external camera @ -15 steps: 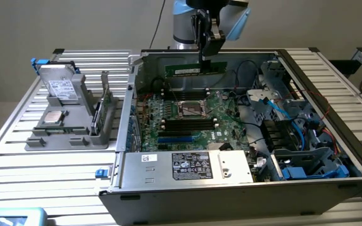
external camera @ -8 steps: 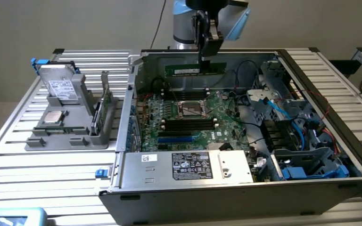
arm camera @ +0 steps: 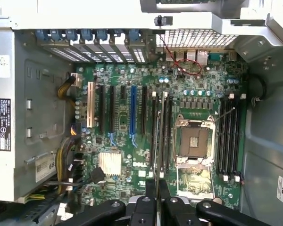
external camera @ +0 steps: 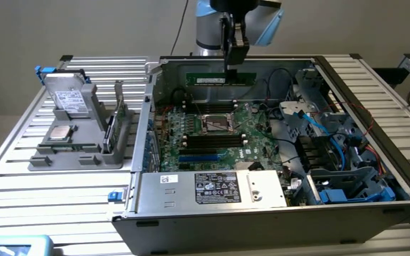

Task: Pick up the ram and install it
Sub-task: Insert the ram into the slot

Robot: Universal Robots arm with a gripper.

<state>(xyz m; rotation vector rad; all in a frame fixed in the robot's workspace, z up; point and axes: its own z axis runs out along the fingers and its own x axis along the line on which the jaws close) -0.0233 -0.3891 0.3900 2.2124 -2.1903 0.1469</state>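
Slatted metal table [external camera: 20, 176], open computer case [external camera: 262, 218], tool [external camera: 232, 68] over the motherboard [external camera: 212, 146], seemingly tight on the ram [external camera: 215, 80]

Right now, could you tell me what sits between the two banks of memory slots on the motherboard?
The processor socket lies between them, shown plainly in the wrist view.

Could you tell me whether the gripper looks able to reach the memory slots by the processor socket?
Probably yes: the gripper, shut on the ram, hangs over the open case; nothing covers the memory slots.
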